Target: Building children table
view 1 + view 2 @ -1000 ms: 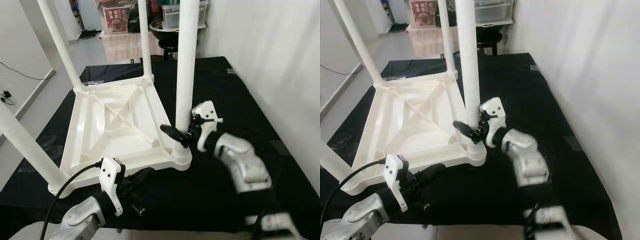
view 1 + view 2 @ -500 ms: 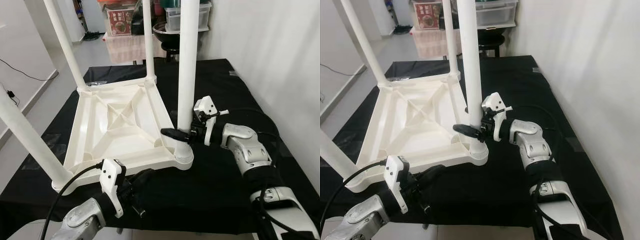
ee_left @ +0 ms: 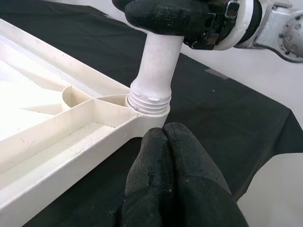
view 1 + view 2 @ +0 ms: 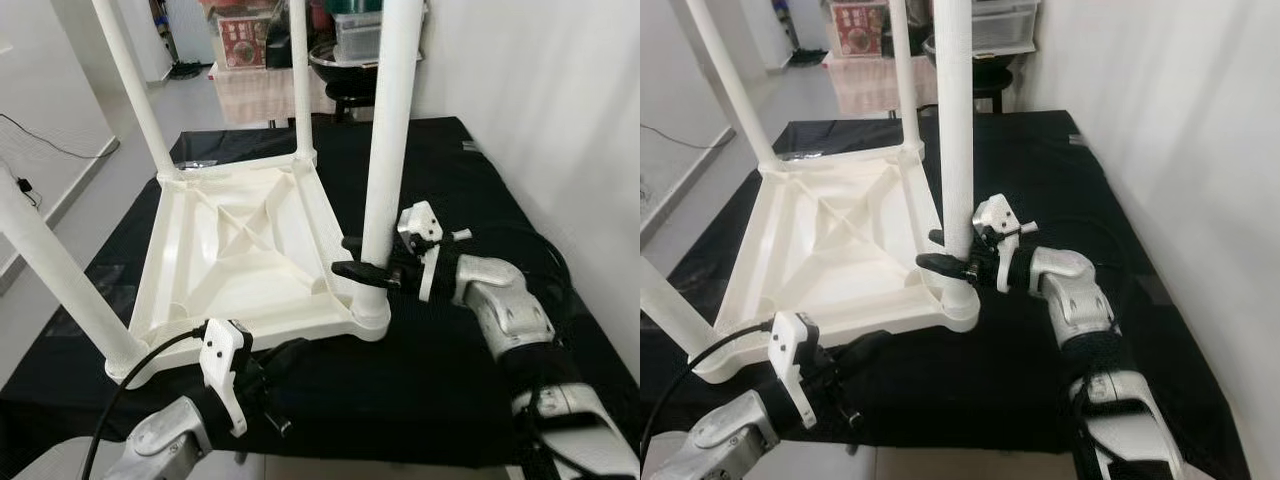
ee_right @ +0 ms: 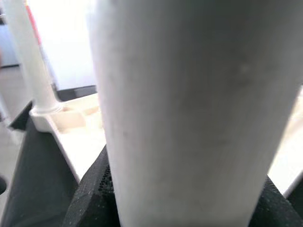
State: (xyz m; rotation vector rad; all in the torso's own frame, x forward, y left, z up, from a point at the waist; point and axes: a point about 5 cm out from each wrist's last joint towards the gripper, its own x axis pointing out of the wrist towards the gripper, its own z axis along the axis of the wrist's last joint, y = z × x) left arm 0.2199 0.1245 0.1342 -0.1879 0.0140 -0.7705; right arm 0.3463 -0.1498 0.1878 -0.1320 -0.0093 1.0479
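Note:
A white plastic children's table (image 4: 240, 250) lies upside down on a black cloth (image 4: 450, 180), with its legs pointing up. The near right leg (image 4: 390, 150) stands in the corner socket (image 3: 149, 101). My right gripper (image 4: 352, 256) is shut on this leg just above the socket, one black finger on each side. Seen from the right wrist, the leg (image 5: 189, 113) stands close up between the black fingers (image 5: 90, 198). My left gripper (image 4: 290, 350) is shut and holds nothing. It rests low on the cloth by the table's front edge, its fingertips (image 3: 168, 161) just short of the socket.
A white wall (image 4: 560, 120) runs close along the right. Behind the cloth stand a box (image 4: 240, 45), a stool with a dark bowl (image 4: 345, 65) and plastic bins. Bare floor (image 4: 60, 190) with a cable lies to the left. The cloth's front edge (image 4: 400, 462) is near.
The right arm, blurred a second ago, has steadied with its gripper still around the leg. The leg's top now leans slightly further right. The left gripper has stayed put.

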